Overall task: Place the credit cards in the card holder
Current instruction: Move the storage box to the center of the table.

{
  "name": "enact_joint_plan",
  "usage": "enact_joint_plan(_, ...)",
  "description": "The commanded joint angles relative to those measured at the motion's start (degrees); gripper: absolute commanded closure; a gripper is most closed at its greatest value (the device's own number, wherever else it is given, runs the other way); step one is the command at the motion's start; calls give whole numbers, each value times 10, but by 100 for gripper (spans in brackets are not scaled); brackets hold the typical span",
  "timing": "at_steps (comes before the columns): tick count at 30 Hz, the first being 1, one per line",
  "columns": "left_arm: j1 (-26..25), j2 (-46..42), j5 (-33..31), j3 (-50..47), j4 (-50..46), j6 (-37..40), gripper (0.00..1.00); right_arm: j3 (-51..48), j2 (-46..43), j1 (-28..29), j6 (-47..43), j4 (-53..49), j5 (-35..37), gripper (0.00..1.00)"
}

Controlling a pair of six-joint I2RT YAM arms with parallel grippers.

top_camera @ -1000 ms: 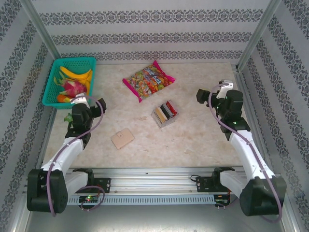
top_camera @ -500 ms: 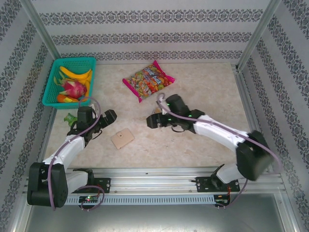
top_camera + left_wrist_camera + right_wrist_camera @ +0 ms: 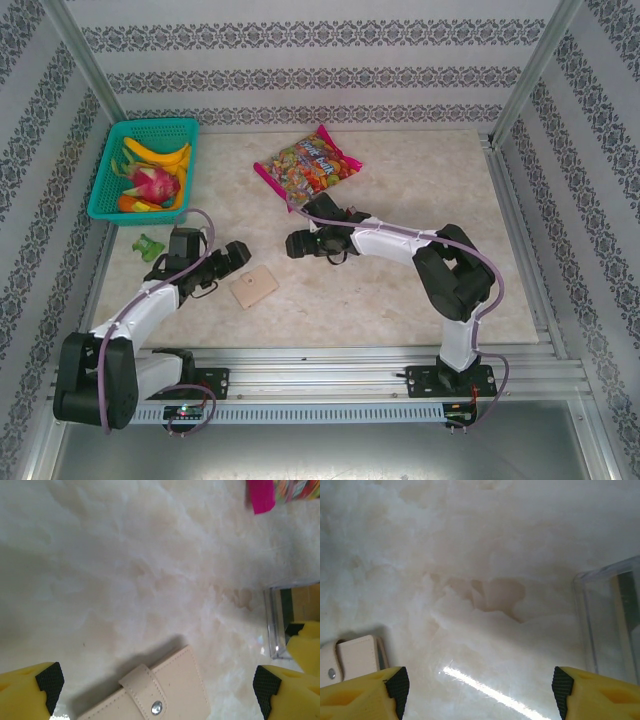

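Tan leather-look card holder (image 3: 254,288) lies flat and snapped shut on the counter (image 3: 400,290), so I'll use it as the landmark. The left end effector (image 3: 236,258) hangs just beside its far-left corner, jaws wide open with nothing in them. The right end effector (image 3: 293,245) is off to the holder's far right, also spread open and empty, low over bare marble. Just past it, further from the holder, is the clear plastic card rack (image 3: 274,625). The credit cards (image 3: 304,600) stand on edge inside it, though I can only make out a tan sliver and a dark one through the plastic.

My take on handling: the cards are light, stiff and slick, so pinching a top edge poking above the rack looks easiest. The holder looks soft and light and will probably skid when poked. Its snap tab (image 3: 145,692) needs popping first, so one arm likely has to pin it down. The candy bag (image 3: 307,165) is well behind the holder and not relevant.
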Motion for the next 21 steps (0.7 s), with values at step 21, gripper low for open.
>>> enact_joint_plan(21, -145, 235, 24, 128, 43, -8, 15, -151, -174, -54, 1, 11, 0, 22)
